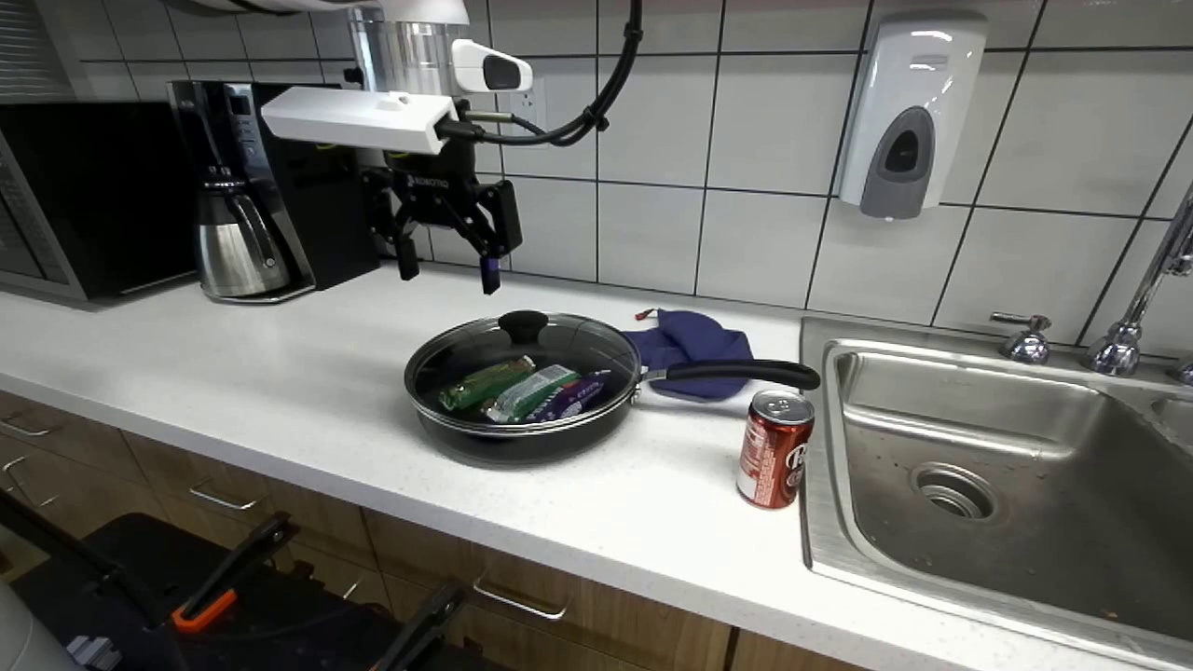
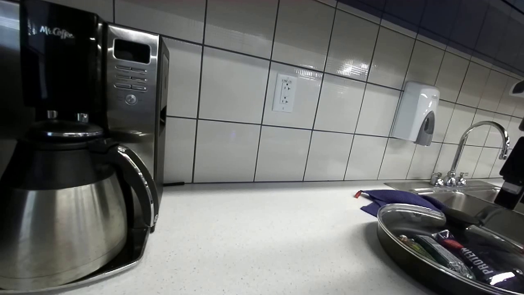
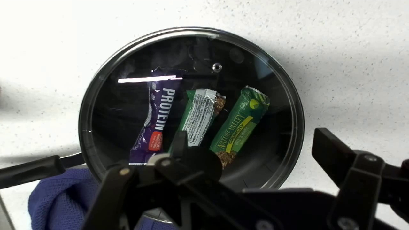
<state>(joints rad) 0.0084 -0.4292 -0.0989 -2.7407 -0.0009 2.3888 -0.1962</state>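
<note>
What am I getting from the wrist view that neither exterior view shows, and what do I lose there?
Only the wrist view: the Nature Valley name, readable on the green granola bar.
Only the exterior views: the Mr. Coffee machine, soap dispenser and chrome faucet, all in both exterior views.
Shared: frying pan, glass lid, purple protein bar, blue cloth and parts of the open gripper.

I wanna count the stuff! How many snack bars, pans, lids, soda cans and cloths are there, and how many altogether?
Snack bars: 3, seen through the glass
Pan: 1
Lid: 1
Soda can: 1
Cloth: 1
Total: 7
</note>
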